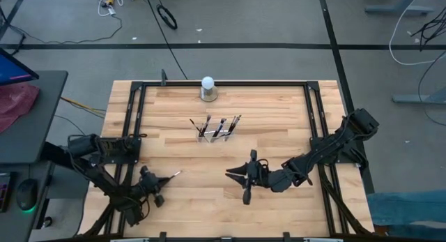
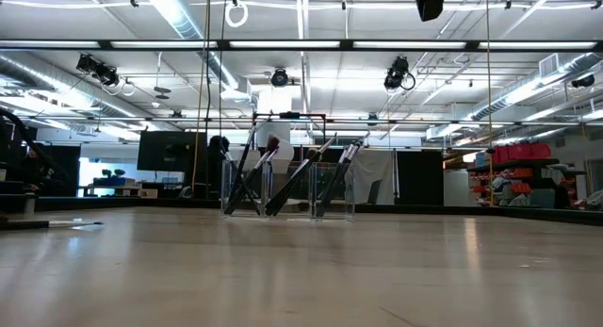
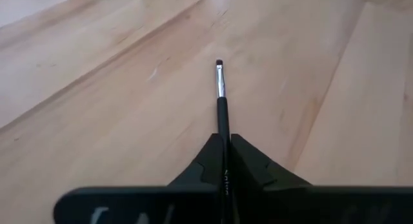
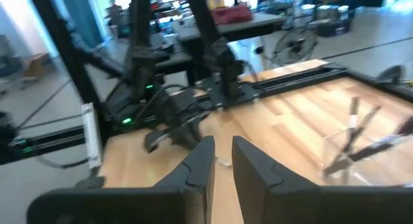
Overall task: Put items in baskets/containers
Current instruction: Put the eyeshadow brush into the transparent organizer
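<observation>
My left gripper [image 3: 223,143] is low over the table's near-left part [image 1: 159,182], shut on a thin dark makeup brush [image 3: 221,98] with a silver ferrule and a small dark tip [image 1: 177,174]. The clear holder [image 1: 215,133] stands at the table's middle, resting on its base. Several brushes [image 2: 283,181] lean in it, bristles up. My right gripper [image 4: 222,153] hovers near the table's middle [image 1: 232,174], to the near-right of the holder. It points toward the left arm, with only a narrow gap between its fingers and nothing in them. My left gripper pinches the brush by its dark handle [image 3: 224,130] between the two fingers. The brush lies along the fingers and sticks out forward, bristle tip [image 3: 219,64] leading toward the table's right. The fingers come slanting down from the left. Whether the brush touches the wood, I cannot tell.
A white ball on a grey round base [image 1: 208,89] stands by the table's far edge, behind the holder. Black frame rails [image 1: 132,116] run along the table's left, right and far sides. Bare wood [image 1: 202,200] lies between the two grippers.
</observation>
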`<state>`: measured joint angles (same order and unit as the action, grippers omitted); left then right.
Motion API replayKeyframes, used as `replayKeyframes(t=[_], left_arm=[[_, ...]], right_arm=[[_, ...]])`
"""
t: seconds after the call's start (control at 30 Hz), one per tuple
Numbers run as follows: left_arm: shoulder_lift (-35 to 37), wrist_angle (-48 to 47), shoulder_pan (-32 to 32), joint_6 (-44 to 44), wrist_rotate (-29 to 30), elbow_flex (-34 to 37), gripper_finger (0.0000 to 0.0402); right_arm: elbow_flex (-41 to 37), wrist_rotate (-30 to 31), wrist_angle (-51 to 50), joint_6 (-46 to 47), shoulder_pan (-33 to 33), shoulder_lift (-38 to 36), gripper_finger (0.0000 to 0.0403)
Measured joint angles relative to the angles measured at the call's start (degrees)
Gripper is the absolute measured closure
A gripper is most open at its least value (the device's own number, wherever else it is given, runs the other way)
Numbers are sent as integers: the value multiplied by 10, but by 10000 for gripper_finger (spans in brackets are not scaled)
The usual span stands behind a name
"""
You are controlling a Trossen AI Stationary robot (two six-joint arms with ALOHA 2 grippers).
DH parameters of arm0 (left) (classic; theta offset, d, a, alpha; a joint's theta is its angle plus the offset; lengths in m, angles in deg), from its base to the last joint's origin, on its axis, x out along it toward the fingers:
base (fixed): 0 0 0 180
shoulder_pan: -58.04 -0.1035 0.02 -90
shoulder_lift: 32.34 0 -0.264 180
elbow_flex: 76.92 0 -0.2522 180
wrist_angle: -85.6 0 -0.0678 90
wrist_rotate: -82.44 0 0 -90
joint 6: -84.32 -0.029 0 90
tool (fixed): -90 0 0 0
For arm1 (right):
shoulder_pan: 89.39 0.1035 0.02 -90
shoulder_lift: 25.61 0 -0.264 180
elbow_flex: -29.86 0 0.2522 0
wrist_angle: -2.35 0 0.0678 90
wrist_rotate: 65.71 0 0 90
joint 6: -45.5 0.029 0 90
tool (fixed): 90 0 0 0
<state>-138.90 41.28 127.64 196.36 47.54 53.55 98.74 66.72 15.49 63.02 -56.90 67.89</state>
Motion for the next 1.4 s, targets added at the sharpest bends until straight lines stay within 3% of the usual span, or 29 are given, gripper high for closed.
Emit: replayKeyframes(t=[0.13,0.4,0.73,0.9,1.03,1.2,1.4], left_arm=[[-2,16,-5,18,17,0,388],[-1,66,-35,2,51,0,389],[34,76,-67,-62,85,-1,390],[64,104,-79,-120,145,-1,390],[93,189,-87,-237,187,-2,390],[123,369,-101,-474,195,-2,389],[130,620,-126,-770,145,-2,390]], right_arm=[[0,-40,-12,13,0,0,349],[0,-46,-75,96,0,22,349],[0,-64,-43,186,0,137,349],[0,-65,26,210,0,201,339],[0,-65,147,206,0,264,311],[20,-66,317,160,-9,342,254],[105,-63,408,8,-22,379,200]])
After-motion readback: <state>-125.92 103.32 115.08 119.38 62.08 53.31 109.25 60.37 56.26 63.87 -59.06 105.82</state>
